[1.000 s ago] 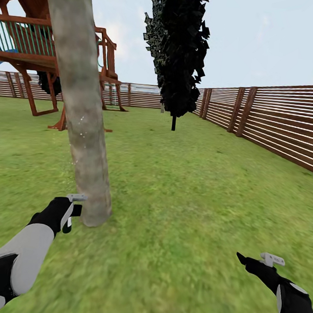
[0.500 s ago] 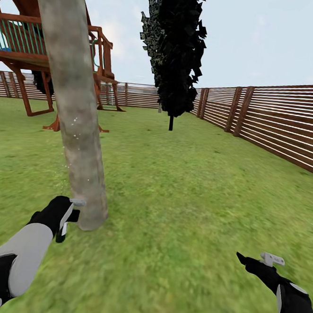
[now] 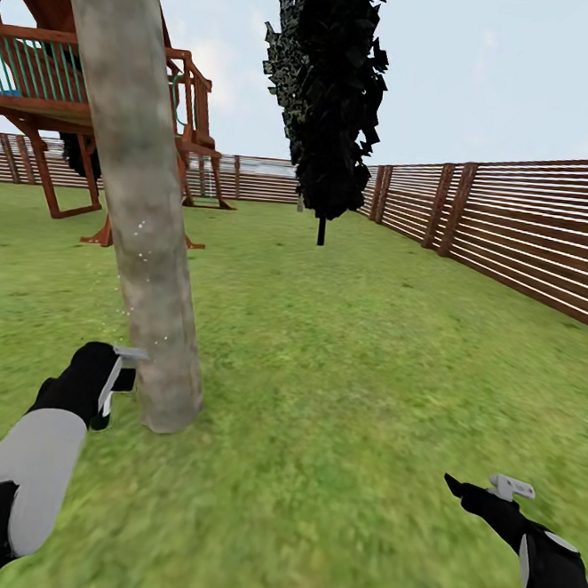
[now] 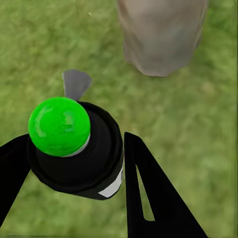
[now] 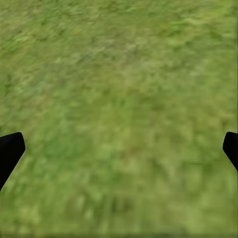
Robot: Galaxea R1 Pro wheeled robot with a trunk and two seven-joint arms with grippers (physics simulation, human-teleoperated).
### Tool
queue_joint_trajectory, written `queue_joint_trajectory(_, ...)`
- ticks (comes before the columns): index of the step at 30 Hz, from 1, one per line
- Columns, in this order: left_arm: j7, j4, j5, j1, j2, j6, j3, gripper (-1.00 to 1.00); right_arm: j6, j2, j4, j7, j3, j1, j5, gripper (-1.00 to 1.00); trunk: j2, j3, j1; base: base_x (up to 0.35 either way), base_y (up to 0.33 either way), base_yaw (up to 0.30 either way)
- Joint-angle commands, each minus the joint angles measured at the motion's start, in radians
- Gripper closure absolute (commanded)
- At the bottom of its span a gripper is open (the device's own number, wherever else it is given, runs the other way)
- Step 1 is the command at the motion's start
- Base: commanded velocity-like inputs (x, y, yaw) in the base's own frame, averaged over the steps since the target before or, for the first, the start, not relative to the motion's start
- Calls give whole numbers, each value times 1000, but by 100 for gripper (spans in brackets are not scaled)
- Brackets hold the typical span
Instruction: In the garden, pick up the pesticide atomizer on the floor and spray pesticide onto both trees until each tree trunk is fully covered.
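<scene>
The pesticide atomizer (image 4: pixel 59 126) is a black canister with a green cap and a grey nozzle, and my left gripper (image 4: pixel 74 163) is shut on it. In the head view that gripper (image 3: pixel 113 374) holds the atomizer (image 3: pixel 127 364) just left of the base of a thick pale grey-brown tree trunk (image 3: pixel 144 227), nozzle toward the bark. A few whitish pesticide speckles (image 3: pixel 139 225) dot the trunk at mid height. The same trunk's foot (image 4: pixel 158 34) shows in the left wrist view. My right gripper (image 3: pixel 477 493) hovers open over grass at the lower right, its fingertips (image 5: pixel 11 148) far apart.
A dark thin-trunked tree (image 3: pixel 332 110) stands further back in the middle. A wooden play structure (image 3: pixel 54 86) is behind the trunk at the left. A slatted brown fence (image 3: pixel 532 226) runs along the right and the back. Green lawn (image 3: pixel 349 379) lies all around.
The view first shifted slightly. Since then my left arm has lifted and drawn a little to the left, carrying the atomizer along the trunk's base. The right arm has stayed still.
</scene>
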Motion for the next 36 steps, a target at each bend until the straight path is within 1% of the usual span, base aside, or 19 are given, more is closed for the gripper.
queue_joint_trajectory(1,-1,-20,3,-1,0,14,0,100,0,0,0,0,0,0,0,-100,0,0,0,0,0,0)
queue_joint_trajectory(3,-4,-31,3,-15,0,23,0,100,0,0,0,0,0,0,0,-100,0,0,0,0,0,0)
queue_joint_trajectory(6,-25,-38,2,-68,0,33,0,100,0,-1,1,-1,0,0,0,-100,0,0,0,0,0,0)
queue_joint_trajectory(8,-28,-39,2,-94,-1,78,0,100,0,-1,1,-1,0,0,0,-100,0,0,0,0,0,0)
queue_joint_trajectory(10,-30,-39,-1,-143,-1,112,-1,100,0,-1,1,-1,0,0,-1,-100,0,0,0,0,0,0)
queue_joint_trajectory(11,-30,-39,-2,-167,0,115,-2,100,0,-1,1,-1,0,0,0,-100,0,0,0,0,0,0)
queue_joint_trajectory(18,-30,-35,0,-254,-2,120,-4,100,0,-1,1,-2,0,0,0,-100,0,0,0,0,0,0)
queue_joint_trajectory(19,-30,-33,0,-257,-2,120,-6,100,0,-1,1,-3,0,0,0,-100,0,0,0,0,0,0)
queue_joint_trajectory(20,-30,-25,1,-260,-2,120,-17,100,0,-1,1,-3,0,0,0,-100,0,0,0,0,0,0)
queue_joint_trajectory(22,-30,22,1,-261,-1,119,-39,100,0,-1,1,-3,0,0,0,-100,0,0,0,0,0,0)
queue_joint_trajectory(23,-30,46,1,-261,-1,118,-43,100,0,-1,1,-3,0,0,0,-100,0,0,0,0,0,0)
queue_joint_trajectory(25,-35,145,-1,-259,0,114,-48,100,0,-1,1,-3,0,0,0,-100,0,0,0,0,0,0)
queue_joint_trajectory(26,-36,167,-1,-257,0,112,-48,100,0,-1,1,-3,0,0,0,-100,0,0,0,0,0,0)
queue_joint_trajectory(29,-39,198,2,-253,3,105,-49,100,0,-1,1,-3,0,0,0,-100,0,0,0,0,0,0)
queue_joint_trajectory(30,-54,222,3,-253,10,102,-49,100,0,-1,1,-3,0,0,0,-100,0,0,0,0,0,0)
queue_joint_trajectory(31,-88,236,2,-252,15,101,-49,100,0,-1,1,-3,0,0,0,-100,0,0,0,0,0,0)
queue_joint_trajectory(33,-129,243,0,-252,19,100,-49,100,0,-1,1,-3,0,0,0,-100,0,0,0,0,0,0)
queue_joint_trajectory(35,-145,244,-2,-252,22,102,-49,100,0,-1,1,-3,0,0,0,-100,0,0,0,0,0,0)
queue_joint_trajectory(36,-149,243,-3,-252,34,105,-49,100,0,-1,1,-3,0,0,0,-100,0,0,0,0,0,0)
